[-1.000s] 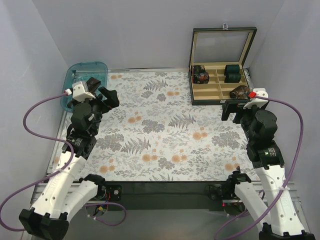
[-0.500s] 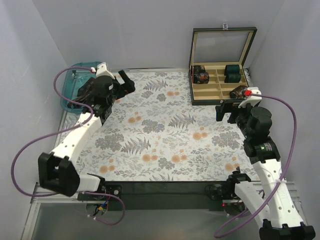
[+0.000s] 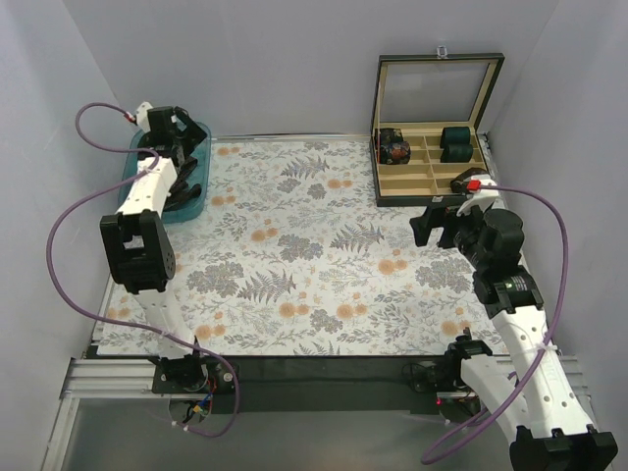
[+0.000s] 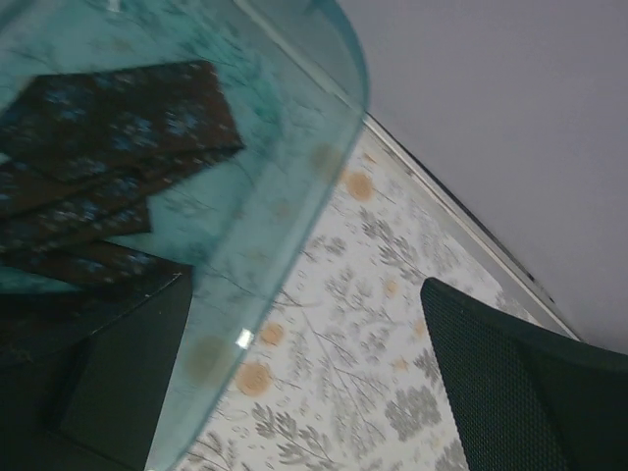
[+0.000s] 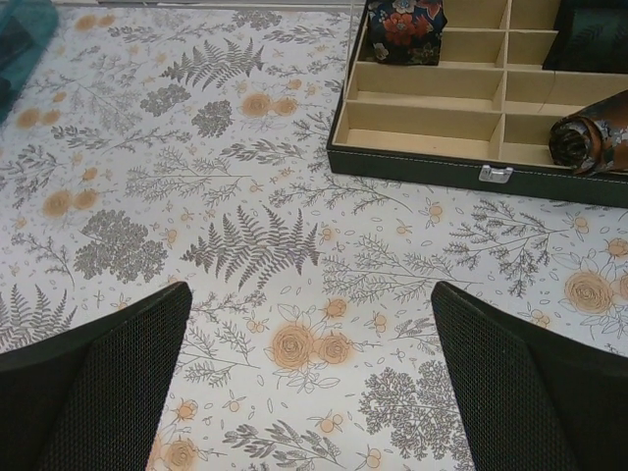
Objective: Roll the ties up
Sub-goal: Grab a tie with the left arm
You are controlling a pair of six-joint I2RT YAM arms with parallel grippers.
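Observation:
A dark brown tie with small pale dots (image 4: 108,128) lies folded inside the teal see-through tray (image 4: 294,196). It shows as a dark heap in the top view (image 3: 183,191). My left gripper (image 4: 314,392) is open and empty above the tray's right rim, at the back left in the top view (image 3: 188,137). A rolled brown tie (image 5: 587,135) sits in the open box (image 5: 422,162), also in the top view (image 3: 469,181). My right gripper (image 5: 309,383) is open and empty over the cloth, in front of the box (image 3: 437,224).
The box (image 3: 432,182) stands at the back right with its lid up. It also holds a floral roll (image 5: 404,25) and dark teal bundles (image 5: 589,34). A floral cloth (image 3: 314,255) covers the table. Grey walls close in on all sides.
My left arm has swung from the table's left side down and back to the teal tray. My right gripper has shifted a little to the left, still open.

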